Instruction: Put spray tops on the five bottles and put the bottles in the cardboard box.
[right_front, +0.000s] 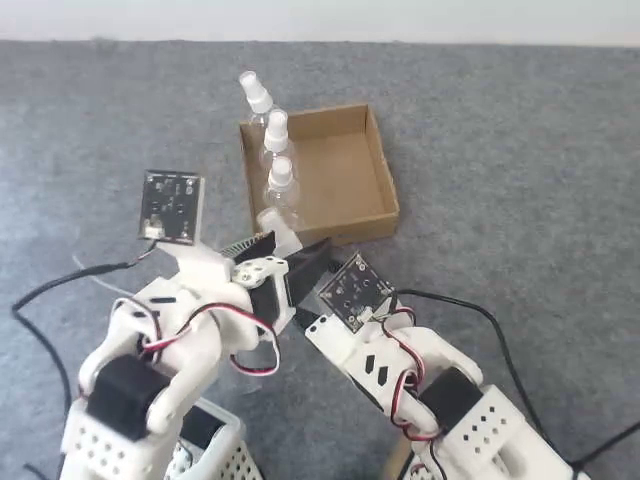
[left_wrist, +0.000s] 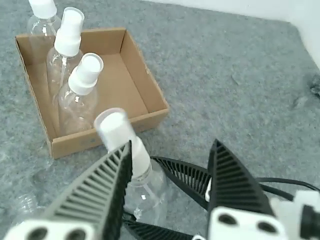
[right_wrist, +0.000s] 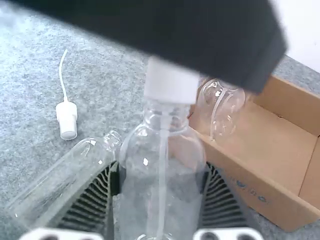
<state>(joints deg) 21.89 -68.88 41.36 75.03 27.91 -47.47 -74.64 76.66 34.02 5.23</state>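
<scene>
Left arm (right_front: 160, 340) and right arm (right_front: 420, 370) both reach forward, wrists angled inward, tips nearly meeting. Left gripper (left_wrist: 172, 147) — jaws spread wide apart. Right gripper (right_wrist: 160, 175) — ribbed fingers (right_wrist: 95, 200) clamped against both sides of a bottle (right_wrist: 160, 145), held upright.

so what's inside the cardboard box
Three bottles with spray tops stand along one wall; the floor beside them is bare. The cardboard box's near wall covers the nearest bottle's base.
</scene>
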